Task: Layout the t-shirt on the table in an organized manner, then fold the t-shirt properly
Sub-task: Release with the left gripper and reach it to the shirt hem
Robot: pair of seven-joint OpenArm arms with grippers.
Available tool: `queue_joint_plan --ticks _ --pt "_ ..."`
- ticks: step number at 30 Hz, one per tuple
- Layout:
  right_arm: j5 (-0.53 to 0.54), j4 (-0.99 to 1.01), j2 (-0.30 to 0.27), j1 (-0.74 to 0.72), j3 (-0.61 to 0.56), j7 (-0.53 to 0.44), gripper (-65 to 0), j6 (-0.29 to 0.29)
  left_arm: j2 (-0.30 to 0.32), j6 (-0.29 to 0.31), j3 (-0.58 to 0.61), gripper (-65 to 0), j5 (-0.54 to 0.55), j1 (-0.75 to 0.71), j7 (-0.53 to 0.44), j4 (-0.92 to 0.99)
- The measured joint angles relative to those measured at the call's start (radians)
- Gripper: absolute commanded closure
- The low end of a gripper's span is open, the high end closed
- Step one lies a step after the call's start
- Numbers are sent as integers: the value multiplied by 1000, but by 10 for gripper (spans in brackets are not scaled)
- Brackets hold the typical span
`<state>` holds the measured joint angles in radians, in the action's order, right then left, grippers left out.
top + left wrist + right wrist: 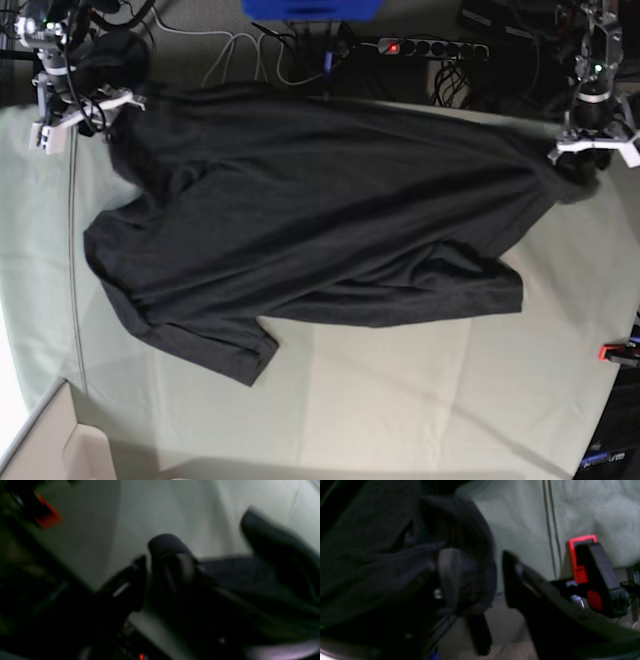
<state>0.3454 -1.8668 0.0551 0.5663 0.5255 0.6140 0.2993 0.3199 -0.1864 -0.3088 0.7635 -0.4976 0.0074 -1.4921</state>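
The charcoal t-shirt [320,220] lies spread across the far half of the table [400,400], with creases and one sleeve pointing toward the front left. My left gripper [592,150] hangs over the shirt's right end. In the blurred left wrist view that gripper [147,560] has its fingers slightly apart, and dark fabric [170,547] is draped over one finger. My right gripper [75,115] is at the shirt's far left corner. In the right wrist view its jaws [480,562] stand wide apart, with cloth [395,555] still bunched against one pad [450,572].
Red clamps [615,352] [582,560] [47,517] grip the table's edges. A power strip [430,47], cables and a blue object [310,8] lie behind the far edge. A cardboard box [60,450] sits at the front left corner.
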Motion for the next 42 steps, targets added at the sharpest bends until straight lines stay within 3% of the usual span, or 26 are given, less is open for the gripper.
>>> queue_joint_plan --ticks 8,13,18,22,28,36,38,41,42 --pt "0 0 0 -2 0 0 -320 0 -2 -7 2 -271 0 146 9 6" --pt "0 0 0 -2 -2 0 -320 0 -3 3 77 -271 -8 336 104 18" --pt "0 0 0 0 -2 0 -320 0 -65 -2 121 -271 -10 488 124 199" --pt "0 0 0 0 -2 0 -320 0 -102 -10 128 -272 -11 541 118 321" --pt "0 -1 0 0 -1 0 -320 0 -114 -8 212 -272 -10 606 121 438" --pt "0 -1 -1 0 -1 0 -320 0 -115 -8 242 -265 -10 677 116 561" --pt "0 -1 -13 -1 -1 3 -320 0 -113 -8 267 -212 -10 690 112 593" --pt "0 -1 -22 -2 -1 -2 -320 0 -115 -8 290 0 -8 720 117 629" --pt "0 -1 -22 -2 -1 3 -320 0 -116 -8 294 0 -10 732 116 634"
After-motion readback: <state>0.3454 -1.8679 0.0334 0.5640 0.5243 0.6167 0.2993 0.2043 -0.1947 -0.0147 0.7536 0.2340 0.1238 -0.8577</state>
